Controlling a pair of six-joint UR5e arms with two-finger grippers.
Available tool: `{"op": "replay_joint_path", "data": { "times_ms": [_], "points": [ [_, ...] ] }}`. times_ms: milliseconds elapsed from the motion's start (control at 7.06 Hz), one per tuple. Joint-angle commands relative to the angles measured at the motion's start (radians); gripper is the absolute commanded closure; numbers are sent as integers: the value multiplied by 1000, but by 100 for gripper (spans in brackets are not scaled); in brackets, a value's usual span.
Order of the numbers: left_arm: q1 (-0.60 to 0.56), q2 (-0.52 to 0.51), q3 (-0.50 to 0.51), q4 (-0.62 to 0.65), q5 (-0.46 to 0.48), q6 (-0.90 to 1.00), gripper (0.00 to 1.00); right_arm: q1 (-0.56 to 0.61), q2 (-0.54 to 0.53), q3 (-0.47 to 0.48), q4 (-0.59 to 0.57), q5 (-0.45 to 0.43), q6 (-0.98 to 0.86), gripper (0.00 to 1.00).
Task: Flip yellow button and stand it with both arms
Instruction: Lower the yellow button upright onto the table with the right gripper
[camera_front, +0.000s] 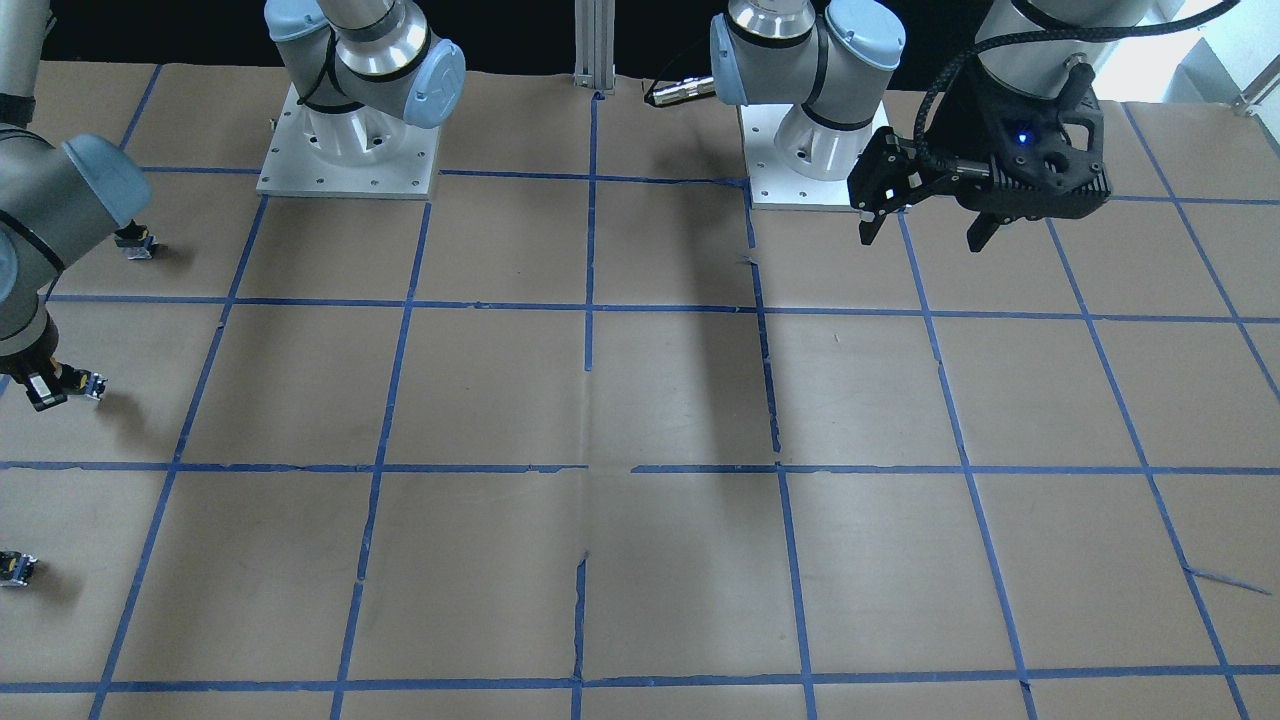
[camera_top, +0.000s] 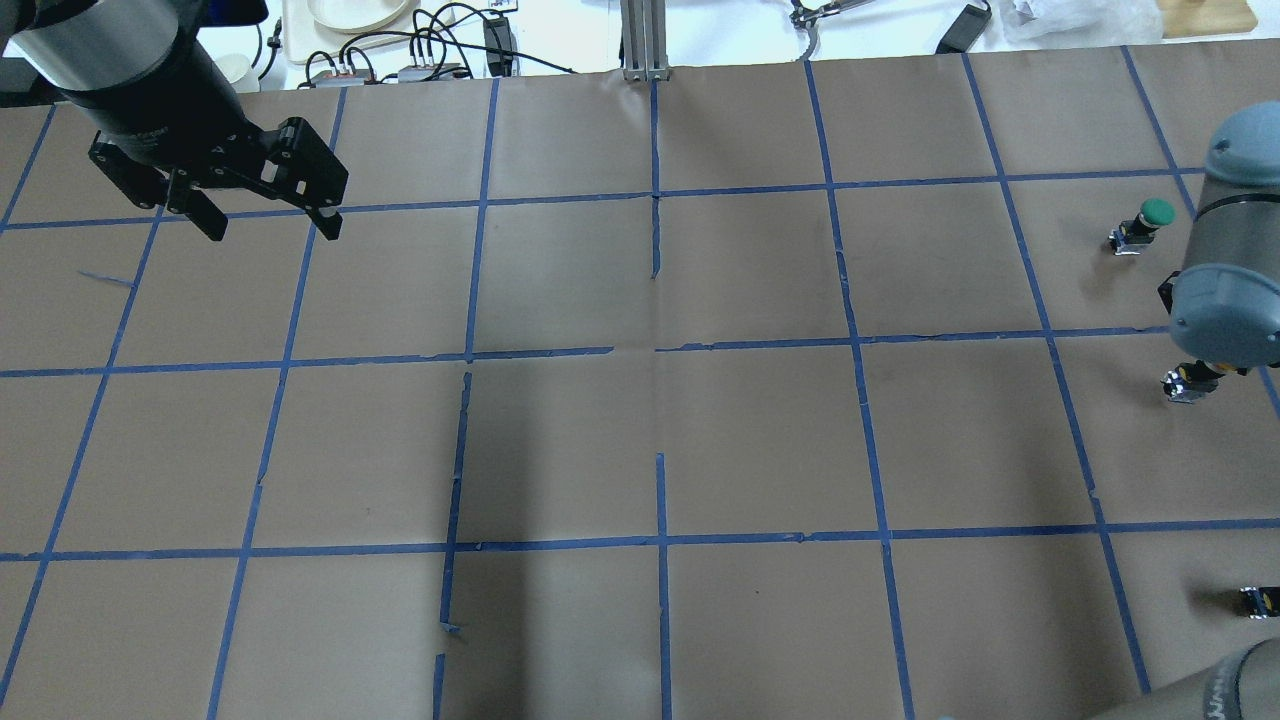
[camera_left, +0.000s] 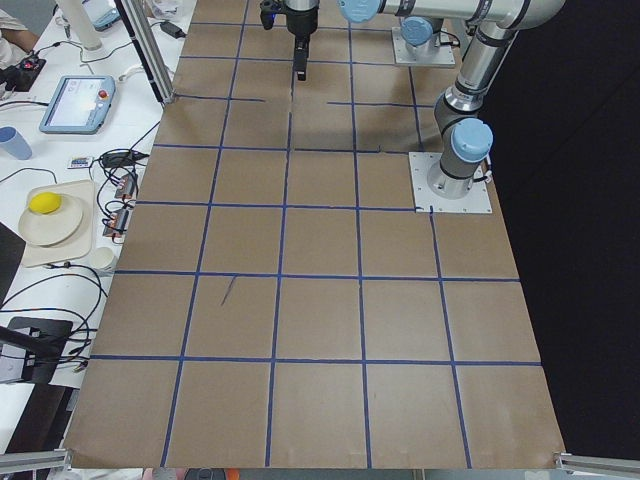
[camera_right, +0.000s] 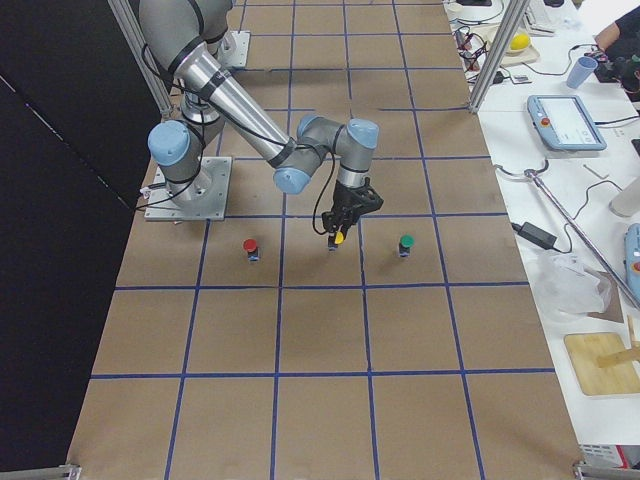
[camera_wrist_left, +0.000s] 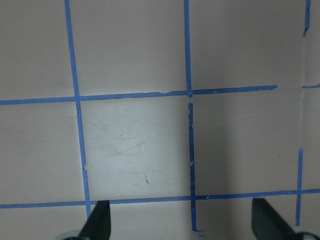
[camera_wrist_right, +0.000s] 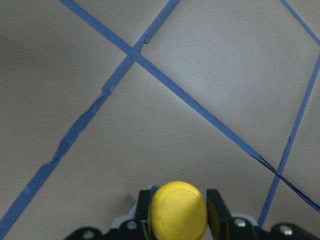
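Note:
The yellow button (camera_wrist_right: 179, 214) sits between my right gripper's (camera_wrist_right: 178, 200) two fingers, which are shut on it; its round yellow cap fills the gap in the right wrist view. In the exterior right view the right gripper (camera_right: 339, 228) points down and holds the button (camera_right: 337, 240) low over the brown table. Its grey block shows below the right arm's joint in the overhead view (camera_top: 1188, 384) and in the front-facing view (camera_front: 68, 385). My left gripper (camera_top: 270, 222) is open and empty, high over the far left of the table, far from the button.
A green-capped button (camera_top: 1142, 225) stands on the far side of the held one. A red-capped button (camera_right: 251, 246) stands on its near side, towards the robot. The brown paper table (camera_top: 650, 440) bears a blue tape grid. Both arm bases (camera_front: 348, 150) stand at the robot's edge.

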Motion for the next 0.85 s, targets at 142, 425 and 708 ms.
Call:
{"op": "replay_joint_path", "data": {
  "times_ms": [142, 425, 708],
  "points": [
    [4, 13, -21, 3, -8, 0, 1, -2, 31, 4, -20, -38, -17, 78],
    [5, 13, -21, 5, -34, -1, 1, -2, 20, 4, -14, -38, -52, 75],
    [8, 13, -23, 5, -32, 0, 1, -2, 20, 4, -12, -37, -56, 56]
  ]
}}
